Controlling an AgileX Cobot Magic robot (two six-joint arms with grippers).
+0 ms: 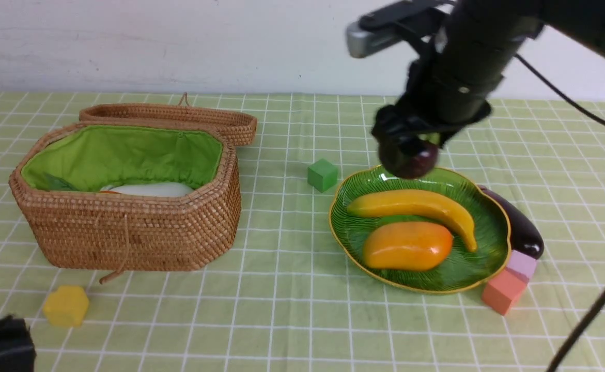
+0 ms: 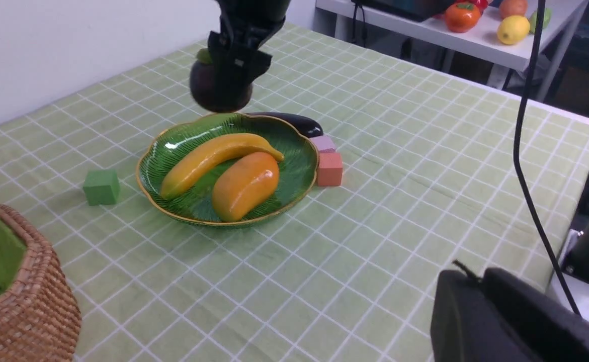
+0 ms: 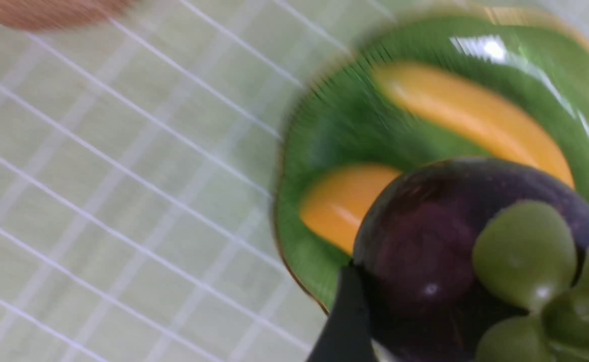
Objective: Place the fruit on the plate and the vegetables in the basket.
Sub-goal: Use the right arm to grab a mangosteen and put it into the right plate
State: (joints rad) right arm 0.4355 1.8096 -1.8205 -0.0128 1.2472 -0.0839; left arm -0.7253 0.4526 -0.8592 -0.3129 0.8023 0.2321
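The right gripper (image 1: pixel 408 151) holds the round dark mangosteen (image 1: pixel 408 163), with its jaws spread wide around it. The mangosteen hangs in the air over the far rim of the plate (image 1: pixel 480 258). On the plate lie the banana (image 1: pixel 416 204) and the mango (image 1: pixel 407 246), side by side, with the banana behind the mango. They fill the middle and the front. A bare green strip runs behind the banana, right under the mangosteen.

The eggplant (image 1: pixel 522 227) lies on the cloth (image 1: pixel 281 310), tight against the right side of the plate. A pink block (image 1: pixel 522 265) sits at its near end. A red-orange block (image 1: pixel 502 292) touches the pink one and sits just beside the plate rim. These three crowd the right side of the plate. A black cable (image 1: pixel 591 310) cuts across the near right corner.

A green block (image 1: pixel 322 174) stands just off the plate's far left side. Left of it is the basket (image 1: pixel 126 232), with its lid (image 1: pixel 178 116) flipped open at the back. The white radish (image 1: pixel 150 189) lies inside on the green lining. A yellow block (image 1: pixel 66 306) sits near the basket's front left corner.

Between the basket and the plate runs a wide strip of bare cloth. The near part of the cloth is bare too. The white wall (image 1: pixel 178 41) stands right behind the table's far edge.

The left gripper (image 2: pixel 470 296) is high at the near left, well apart from everything, and its jaws are closed.
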